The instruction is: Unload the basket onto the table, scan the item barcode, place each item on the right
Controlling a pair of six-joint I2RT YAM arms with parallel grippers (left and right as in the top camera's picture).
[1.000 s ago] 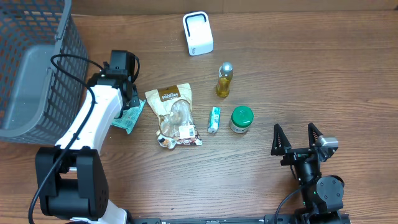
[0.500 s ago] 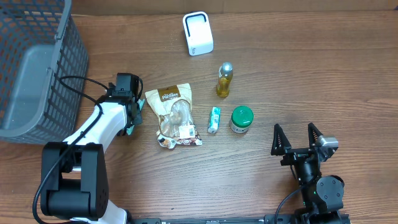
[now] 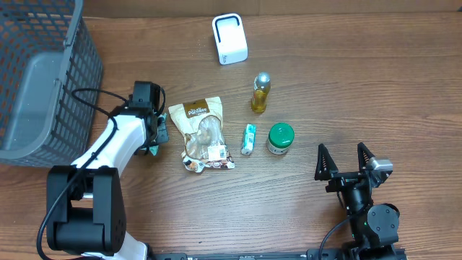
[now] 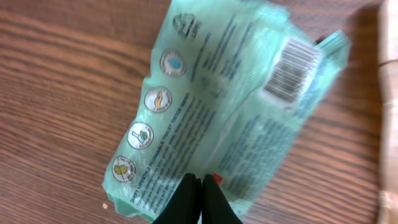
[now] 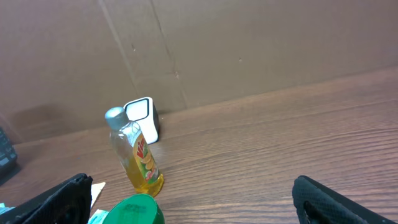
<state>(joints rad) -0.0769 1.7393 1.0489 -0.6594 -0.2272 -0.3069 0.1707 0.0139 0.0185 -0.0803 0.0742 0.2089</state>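
Note:
A pale green wipes packet (image 4: 230, 112) fills the left wrist view, its printed back up and its barcode (image 4: 291, 67) near the upper right corner. My left gripper (image 4: 200, 186) is shut above the packet's near edge, fingers pressed together. From overhead the left gripper (image 3: 154, 137) covers most of the packet, and only a teal corner (image 3: 154, 147) shows beside the brown pouch. The white scanner (image 3: 229, 38) stands at the table's far edge, also in the right wrist view as the scanner (image 5: 142, 118). My right gripper (image 3: 341, 152) rests open at the front right, holding nothing.
A grey mesh basket (image 3: 43, 72) stands at the far left. A brown snack pouch (image 3: 202, 133), a small teal tube (image 3: 248, 139), a yellow oil bottle (image 3: 261, 92) and a green-lidded jar (image 3: 281, 137) lie mid-table. A cardboard wall (image 5: 249, 43) backs the table.
The left arm has swung toward the brown pouch, and the packet has stayed where it was and now sits mostly under the gripper. The right arm has stayed still.

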